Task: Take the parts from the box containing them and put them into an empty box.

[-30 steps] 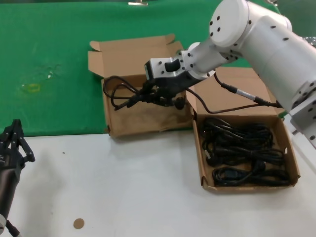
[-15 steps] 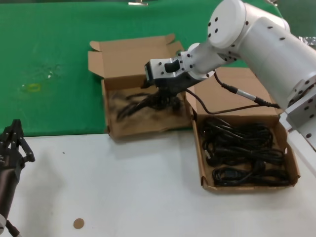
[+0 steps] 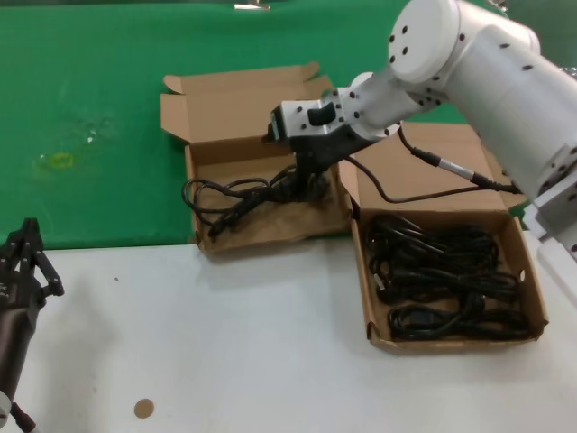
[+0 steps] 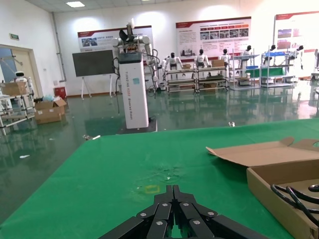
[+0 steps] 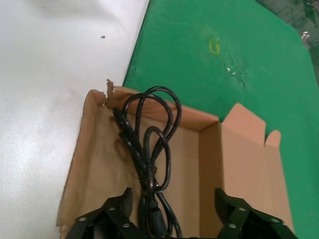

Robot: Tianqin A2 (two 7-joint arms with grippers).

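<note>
The right gripper (image 3: 302,171) hangs over the far right part of the shallow brown cardboard box with the wavy front lip (image 3: 270,236), and its fingers (image 5: 115,211) are spread wide apart with nothing between them. A thin black power cord with a chunky plug (image 3: 236,196) lies loose on the floor of this box; one loop hangs a little over the left wall. So the cord looks delivered.

The step in hand, as I judge it, is to leave this box cleanly. The plug end of the cord lies just under the gripper, so the arm should rise straight up first, fingers kept apart, so that no loop catches and is pulled out. Only then should it travel right to the brown cardboard box with the straight lip (image 3: 451,341), where more coiled black cords (image 3: 446,275) wait. There it is better to take one coil near its middle.

The left gripper (image 4: 173,219) is parked near the left edge, raised, with its fingers pressed together.
</note>
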